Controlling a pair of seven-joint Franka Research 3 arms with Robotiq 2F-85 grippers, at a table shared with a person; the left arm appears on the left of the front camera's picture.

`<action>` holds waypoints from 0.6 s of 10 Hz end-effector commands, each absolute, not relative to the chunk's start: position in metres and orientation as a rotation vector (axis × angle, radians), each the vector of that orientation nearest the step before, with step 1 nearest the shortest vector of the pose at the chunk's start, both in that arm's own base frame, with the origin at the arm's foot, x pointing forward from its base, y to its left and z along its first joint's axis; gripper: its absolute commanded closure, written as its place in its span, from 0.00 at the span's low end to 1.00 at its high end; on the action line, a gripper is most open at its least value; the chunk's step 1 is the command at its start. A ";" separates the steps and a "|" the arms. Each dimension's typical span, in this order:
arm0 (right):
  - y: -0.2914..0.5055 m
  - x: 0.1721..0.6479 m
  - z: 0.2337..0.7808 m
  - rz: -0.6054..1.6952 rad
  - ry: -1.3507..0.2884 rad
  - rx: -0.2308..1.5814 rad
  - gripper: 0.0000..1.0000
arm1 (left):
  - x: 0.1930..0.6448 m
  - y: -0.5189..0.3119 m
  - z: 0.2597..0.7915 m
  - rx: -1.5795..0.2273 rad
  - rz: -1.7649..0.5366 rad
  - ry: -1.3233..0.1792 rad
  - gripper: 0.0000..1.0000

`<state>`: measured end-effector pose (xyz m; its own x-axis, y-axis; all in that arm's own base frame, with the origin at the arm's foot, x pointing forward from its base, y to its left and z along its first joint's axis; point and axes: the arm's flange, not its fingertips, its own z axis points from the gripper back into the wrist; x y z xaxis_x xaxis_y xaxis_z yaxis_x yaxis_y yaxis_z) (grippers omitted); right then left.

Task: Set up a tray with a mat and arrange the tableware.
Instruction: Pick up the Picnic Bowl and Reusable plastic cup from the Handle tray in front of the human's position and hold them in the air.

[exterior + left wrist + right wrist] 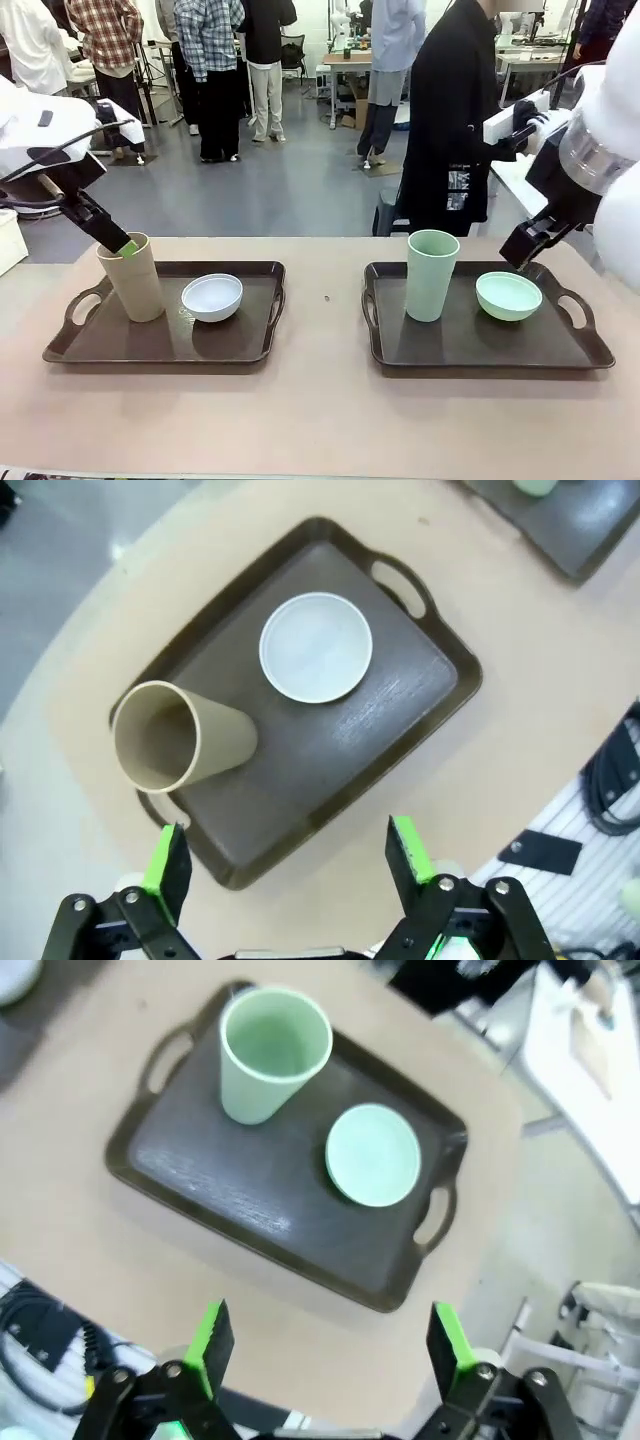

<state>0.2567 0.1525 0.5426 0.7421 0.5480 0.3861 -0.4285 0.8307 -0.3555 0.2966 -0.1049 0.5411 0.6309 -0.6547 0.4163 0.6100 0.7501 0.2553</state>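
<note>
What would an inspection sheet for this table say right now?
Surface: tan table, holding left tray and right tray, apart.
Job's things: tan cup and white bowl on left tray; green cup and green bowl on right tray; all upright.
Clutter: small speck between trays.
Grippers: left gripper and right gripper open, empty.
Cables: black cables beside table.
Surroundings: person in black at far side; other people behind.

Cups (pixel 131 278) left of bowls (pixel 212 297), on trays (pixel 130 345)
</note>
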 end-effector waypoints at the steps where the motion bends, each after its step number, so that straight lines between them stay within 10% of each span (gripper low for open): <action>1: 0.135 0.289 0.548 0.520 -0.580 0.048 0.00 | 0.325 -0.093 0.541 -0.046 -0.649 -0.579 0.00; 4: 0.057 0.357 0.532 0.078 -0.686 0.780 0.00 | 0.396 -0.043 0.514 -0.840 -0.387 -0.566 0.00; 5: 0.050 0.348 0.527 0.055 -0.638 0.770 0.00 | 0.398 -0.040 0.508 -0.907 -0.412 -0.509 0.00; 6: 0.059 0.340 0.544 0.266 -0.653 0.254 0.00 | 0.371 -0.043 0.518 -0.361 -0.470 -0.593 0.00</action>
